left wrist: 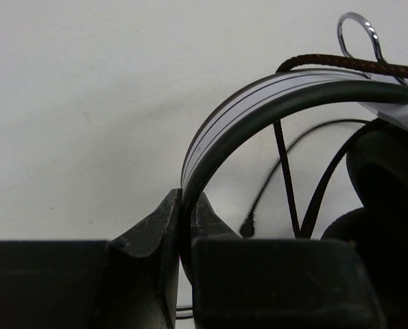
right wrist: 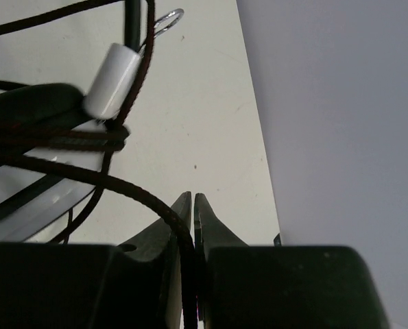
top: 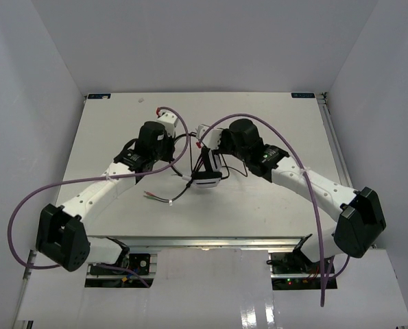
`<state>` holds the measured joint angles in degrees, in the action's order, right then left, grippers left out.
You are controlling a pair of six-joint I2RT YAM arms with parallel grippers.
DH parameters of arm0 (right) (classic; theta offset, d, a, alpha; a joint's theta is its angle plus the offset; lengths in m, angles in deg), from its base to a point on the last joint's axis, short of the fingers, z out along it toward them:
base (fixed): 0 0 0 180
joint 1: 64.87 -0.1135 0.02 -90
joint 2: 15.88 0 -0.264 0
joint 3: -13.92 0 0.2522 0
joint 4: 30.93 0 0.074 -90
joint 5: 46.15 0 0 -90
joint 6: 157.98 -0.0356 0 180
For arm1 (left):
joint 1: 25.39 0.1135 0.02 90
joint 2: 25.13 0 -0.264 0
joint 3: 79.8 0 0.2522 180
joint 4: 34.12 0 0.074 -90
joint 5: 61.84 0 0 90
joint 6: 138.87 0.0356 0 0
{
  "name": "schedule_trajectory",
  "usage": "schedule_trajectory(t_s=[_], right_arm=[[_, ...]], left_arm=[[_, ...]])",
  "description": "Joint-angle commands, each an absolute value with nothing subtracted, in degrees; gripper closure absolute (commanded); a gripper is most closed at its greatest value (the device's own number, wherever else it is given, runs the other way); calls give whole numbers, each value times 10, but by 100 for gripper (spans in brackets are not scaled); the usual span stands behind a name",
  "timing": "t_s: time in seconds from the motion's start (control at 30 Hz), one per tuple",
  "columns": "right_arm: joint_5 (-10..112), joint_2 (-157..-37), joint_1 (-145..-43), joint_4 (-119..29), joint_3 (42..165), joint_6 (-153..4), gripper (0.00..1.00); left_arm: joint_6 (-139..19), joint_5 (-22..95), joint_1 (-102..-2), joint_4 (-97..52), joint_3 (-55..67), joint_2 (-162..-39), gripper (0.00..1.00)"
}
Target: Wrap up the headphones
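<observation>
On the left, the left gripper [left wrist: 186, 205] has its jaws clamped on the middle of the headband [left wrist: 258, 103], a black arc with a pale striped outer face. That is a sensible place to hold: the band looks stiff and slightly springy, so it should serve as a fixed anchor and not flop. The headphones [top: 208, 171] sit at the middle of the bench [top: 272, 205], held between the two arms. They look light, with a dark padded ear cup [left wrist: 389, 178] showing at the right of the left wrist view. Their thin black cord [right wrist: 121, 181] is braided and limp (it will sag and snag wherever it is not kept taut). A loose length trails toward the near left, ending in small coloured plugs [top: 151, 196] that lie on the bench. On the right, the right gripper [right wrist: 192, 205] has its jaws closed on the cord, which runs down between them. The cord is best gripped along its run and pulled gently, since its ends look like the fragile parts.
</observation>
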<state>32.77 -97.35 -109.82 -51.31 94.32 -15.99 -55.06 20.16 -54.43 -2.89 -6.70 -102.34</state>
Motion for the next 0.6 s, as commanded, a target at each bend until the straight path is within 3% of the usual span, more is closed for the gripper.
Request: schedule_trajectory(t_s=[0.0, 0.17, 0.3, 0.43, 0.57], right_arm=[[384, -994, -1048, -461, 982, -232, 89], [541, -1009, -984, -469, 982, -328, 89], [789, -1013, -908, -447, 949, -432, 90], [972, -1013, -876, -331, 887, -556, 89], [1089, -1025, -874, -119, 834, -726, 87]], left_arm=[[-516, 404, -544, -86, -78, -930, 100], [-543, 458, -544, -103, -87, -898, 100], [-586, 467, -544, -116, -59, -885, 100], [-643, 483, -544, -133, -12, -886, 100], [-712, 503, -545, -146, 40, -903, 100]])
